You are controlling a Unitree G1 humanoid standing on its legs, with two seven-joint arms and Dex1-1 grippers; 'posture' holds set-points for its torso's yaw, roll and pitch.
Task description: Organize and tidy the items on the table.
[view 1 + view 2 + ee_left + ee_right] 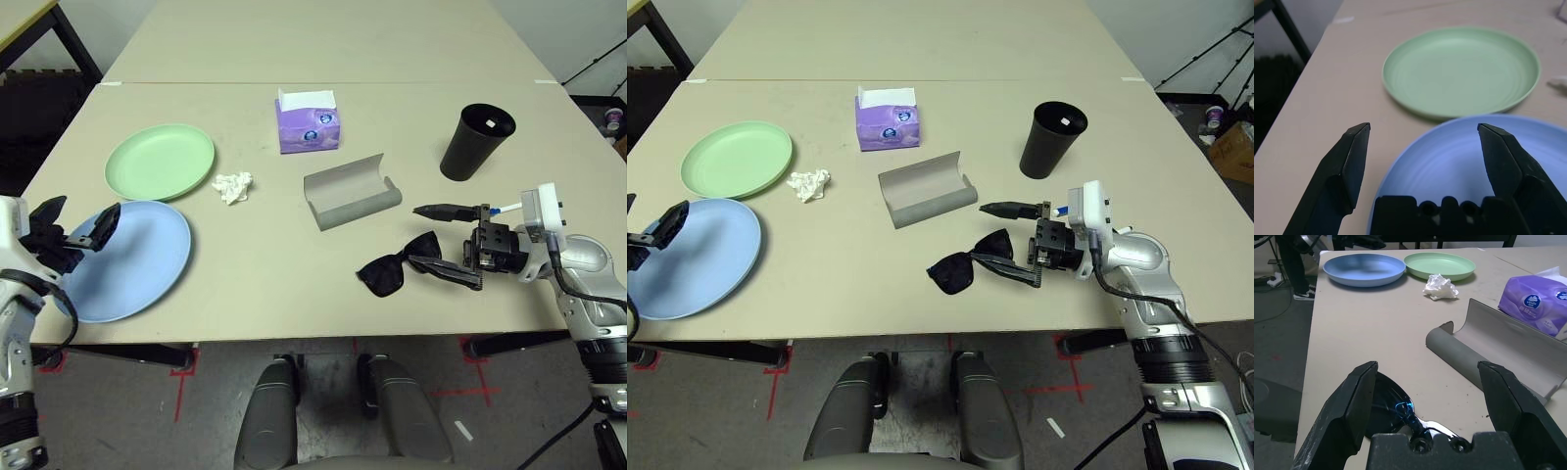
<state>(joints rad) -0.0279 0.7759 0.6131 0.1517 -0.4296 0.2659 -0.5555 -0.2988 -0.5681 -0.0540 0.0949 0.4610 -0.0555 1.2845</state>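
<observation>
Beige rectangular table [294,284], catalogued from its centre.
- Grey oblong glasses case [351,192]: centre, lid up.
- Black sunglasses [397,270]: 5 o'clock, near front edge.
- Right gripper [446,240]: jaws spread, hovering above sunglasses.
- Black tapered cup [477,141]: 2 o'clock.
- Crumpled white tissue [233,186]: 9 o'clock.
- Pale green round plate [160,162]: 10 o'clock.
- Light blue round plate [137,257]: 8 o'clock, at the front-left corner.
- Left gripper [78,227]: jaws spread over blue plate's outer rim.
- Purple tissue box [309,121]: 12 o'clock.
- Bare surface: far half, front centre.
</observation>
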